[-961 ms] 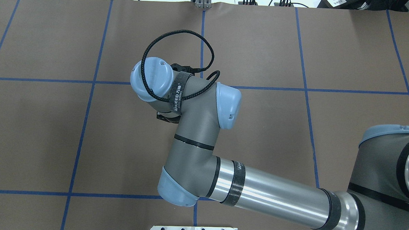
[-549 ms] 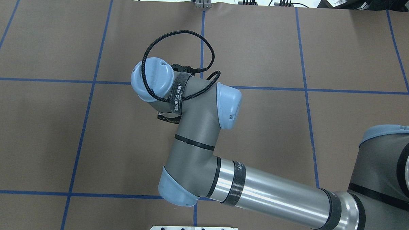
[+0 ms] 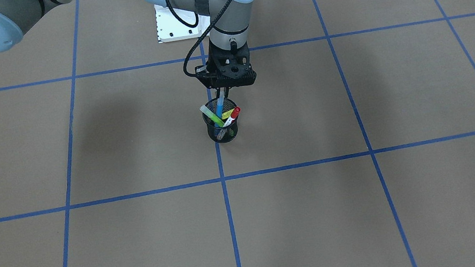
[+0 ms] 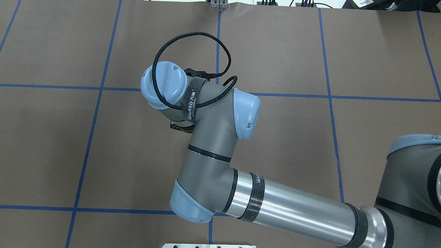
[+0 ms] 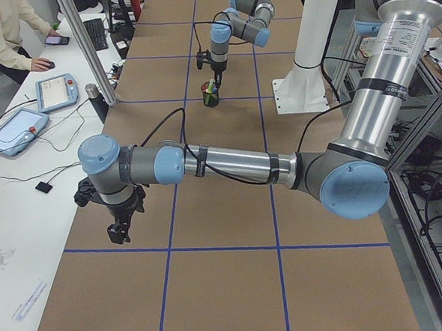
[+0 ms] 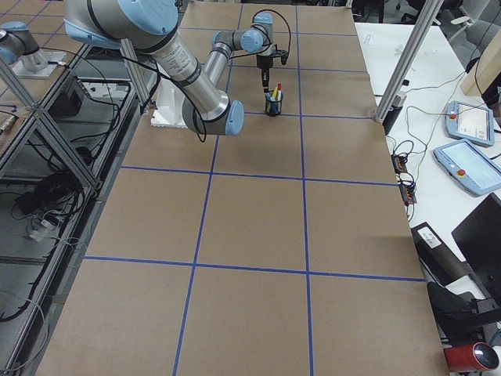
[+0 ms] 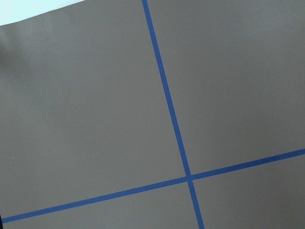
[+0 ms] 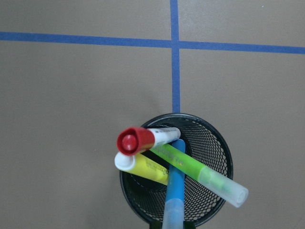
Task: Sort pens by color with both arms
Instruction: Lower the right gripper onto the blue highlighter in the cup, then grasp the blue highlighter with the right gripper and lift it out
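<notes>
A black mesh cup (image 3: 223, 133) stands on the brown table near its middle and holds the pens. In the right wrist view the blue pen (image 8: 175, 181), the green pen (image 8: 190, 164), the yellow pen (image 8: 143, 168) and the white pen with a red cap (image 8: 136, 140) lean inside the cup (image 8: 215, 143). My right gripper (image 3: 220, 92) hangs straight over the cup, shut on the top of the blue pen (image 3: 219, 105), which is still in the cup. My left gripper (image 5: 118, 233) points down near the table's left end, far from the cup; I cannot tell whether it is open or shut.
Blue tape lines divide the table into squares. The white pedestal (image 3: 169, 26) stands behind the cup. A person (image 5: 3, 32) sits at a side bench with control tablets (image 5: 12, 129). The tablets (image 6: 462, 168) lie on the white side bench.
</notes>
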Available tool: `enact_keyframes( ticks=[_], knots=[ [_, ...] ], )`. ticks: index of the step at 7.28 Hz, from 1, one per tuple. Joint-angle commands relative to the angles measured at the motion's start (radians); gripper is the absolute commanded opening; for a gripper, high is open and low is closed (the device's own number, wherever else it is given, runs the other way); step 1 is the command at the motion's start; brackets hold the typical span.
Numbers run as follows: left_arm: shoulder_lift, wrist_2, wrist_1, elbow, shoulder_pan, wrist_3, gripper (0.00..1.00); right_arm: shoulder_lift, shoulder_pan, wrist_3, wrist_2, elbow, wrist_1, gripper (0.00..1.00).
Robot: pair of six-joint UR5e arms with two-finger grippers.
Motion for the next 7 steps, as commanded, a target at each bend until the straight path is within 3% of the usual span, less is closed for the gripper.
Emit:
enact_keyframes(
  ticks=[1,3,5,7],
  knots=[
    [0.000,0.000,0.000,0.002,0.000,0.000,1.00,-0.001,0.001,0.000,0.001,0.003,0.000,0.17],
    [0.000,0.000,0.000,0.002,0.000,0.000,1.00,-0.003,0.006,-0.006,0.007,0.024,-0.015,0.13],
    [0.000,0.000,0.000,0.002,0.000,0.002,1.00,-0.007,0.036,-0.069,0.021,0.155,-0.157,0.11],
    [0.000,0.000,0.000,0.002,0.000,0.005,1.00,-0.024,0.067,-0.078,0.053,0.265,-0.221,0.10]
  ],
)
